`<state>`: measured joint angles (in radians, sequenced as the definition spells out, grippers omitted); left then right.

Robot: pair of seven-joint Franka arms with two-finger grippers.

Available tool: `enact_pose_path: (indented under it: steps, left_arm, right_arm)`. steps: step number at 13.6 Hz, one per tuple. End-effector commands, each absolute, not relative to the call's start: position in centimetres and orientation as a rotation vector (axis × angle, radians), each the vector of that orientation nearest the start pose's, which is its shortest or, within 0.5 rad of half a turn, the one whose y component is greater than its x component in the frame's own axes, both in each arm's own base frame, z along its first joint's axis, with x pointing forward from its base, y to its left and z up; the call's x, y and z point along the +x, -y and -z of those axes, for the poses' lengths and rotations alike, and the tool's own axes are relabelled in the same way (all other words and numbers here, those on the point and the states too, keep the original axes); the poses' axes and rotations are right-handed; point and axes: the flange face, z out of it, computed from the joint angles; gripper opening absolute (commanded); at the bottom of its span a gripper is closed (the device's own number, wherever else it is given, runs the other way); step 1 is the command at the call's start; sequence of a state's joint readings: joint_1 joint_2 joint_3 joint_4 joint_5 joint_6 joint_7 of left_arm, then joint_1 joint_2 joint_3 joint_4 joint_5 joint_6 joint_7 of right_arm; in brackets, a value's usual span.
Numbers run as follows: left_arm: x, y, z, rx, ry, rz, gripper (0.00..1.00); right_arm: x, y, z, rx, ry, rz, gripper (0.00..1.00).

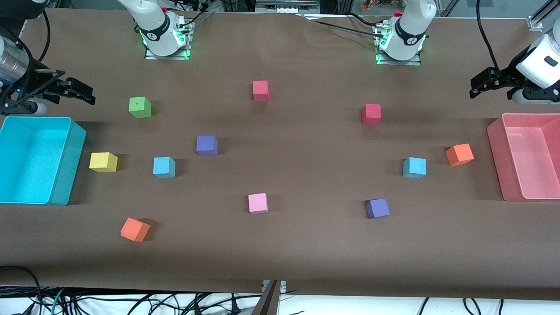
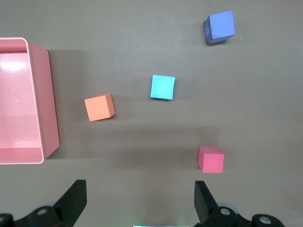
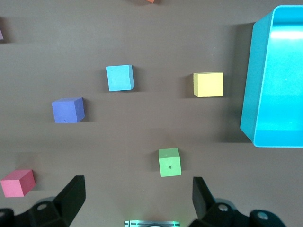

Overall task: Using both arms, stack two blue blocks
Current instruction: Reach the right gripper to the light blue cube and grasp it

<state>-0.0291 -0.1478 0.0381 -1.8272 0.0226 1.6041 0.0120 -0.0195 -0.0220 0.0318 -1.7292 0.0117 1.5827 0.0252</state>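
Note:
Two sky-blue blocks lie apart on the brown table. One blue block [image 1: 164,167] is toward the right arm's end, also in the right wrist view [image 3: 119,77]. The other blue block [image 1: 414,167] is toward the left arm's end, also in the left wrist view [image 2: 163,87]. My right gripper [image 1: 85,93] hangs open and empty by the cyan bin, its jaws wide in its wrist view [image 3: 137,187]. My left gripper [image 1: 477,85] hangs open and empty by the pink bin, jaws wide [image 2: 139,189].
A cyan bin [image 1: 70,162] and a pink bin [image 1: 498,162] stand at the table's ends. Scattered cubes: green [image 1: 140,107], yellow [image 1: 103,162], two purple [image 1: 206,145] [image 1: 378,208], two red [image 1: 260,90] [image 1: 371,114], pink [image 1: 258,203], two orange [image 1: 135,229] [image 1: 459,154].

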Motion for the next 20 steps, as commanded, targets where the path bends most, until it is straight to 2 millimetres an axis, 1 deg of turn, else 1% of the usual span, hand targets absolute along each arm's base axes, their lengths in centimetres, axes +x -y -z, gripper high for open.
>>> enact_pose_path:
  steps: [1,2,3,4,5,7,9,11,13,15,16,17,18,19,20]
  left_arm:
    - [50.6,-1.0,-58.8,-3.098,0.002,-0.129,1.00]
    - [50.6,-1.0,-58.7,-3.098,0.000,-0.129,1.00]
    - [50.6,-1.0,-58.7,-3.098,-0.003,-0.129,1.00]
    - [50.6,-1.0,-58.7,-3.098,0.002,-0.129,1.00]
    - [50.6,-1.0,-58.6,-3.098,0.002,-0.129,1.00]
    - [50.6,-1.1,-58.6,-3.098,0.004,-0.129,1.00]
    - [50.6,-1.1,-58.5,-3.098,0.004,-0.131,1.00]
    - [50.6,-1.1,-58.3,-3.097,0.004,-0.138,1.00]
    - [50.6,-1.0,-58.3,-3.097,0.002,-0.136,1.00]
    - [50.6,-1.1,-58.3,-3.098,0.004,-0.136,1.00]
    - [50.6,-1.0,-58.3,-3.097,0.002,-0.136,1.00]
    - [50.6,-1.1,-58.3,-3.098,0.004,-0.136,1.00]
    - [50.7,-1.0,-58.2,-3.097,0.002,-0.138,1.00]
    - [50.7,-1.1,-58.2,-3.098,0.004,-0.138,1.00]
    - [50.7,-1.0,-58.2,-3.097,0.002,-0.138,1.00]
  right_arm:
    - [55.9,-1.2,-52.7,-3.108,-0.005,-0.308,1.00]
    - [56.7,-2.4,-50.3,-3.103,0.025,-0.376,1.00]
    - [57.4,-3.6,-48.5,-3.102,0.055,-0.403,1.00]
    - [58.1,-5.2,-46.9,-3.112,0.082,-0.397,1.00]
    - [59.0,-6.2,-45.0,-3.119,0.107,-0.374,1.00]
    - [60.4,-7.4,-40.8,-3.123,0.124,-0.366,1.00]
    - [61.6,-7.5,-36.9,-3.125,0.126,-0.323,1.00]
    - [61.7,-7.7,-32.5,-3.126,0.129,-0.283,1.00]
    - [61.4,-8.3,-28.1,-3.127,0.141,-0.180,1.00]
    - [61.2,-9.2,-25.2,-3.127,0.162,-0.148,1.00]
    - [61.1,-9.3,-23.9,-3.126,0.166,-0.148,1.00]
    - [60.9,-9.2,-21.9,-3.125,0.168,-0.143,1.00]
    - [60.3,-9.1,-20.5,-3.125,0.170,-0.127,1.00]
    - [60.0,-9.1,-19.6,-3.124,0.171,-0.084,0.98]
    - [60.1,-9.0,-19.5,-3.123,0.169,-0.064,0.71]
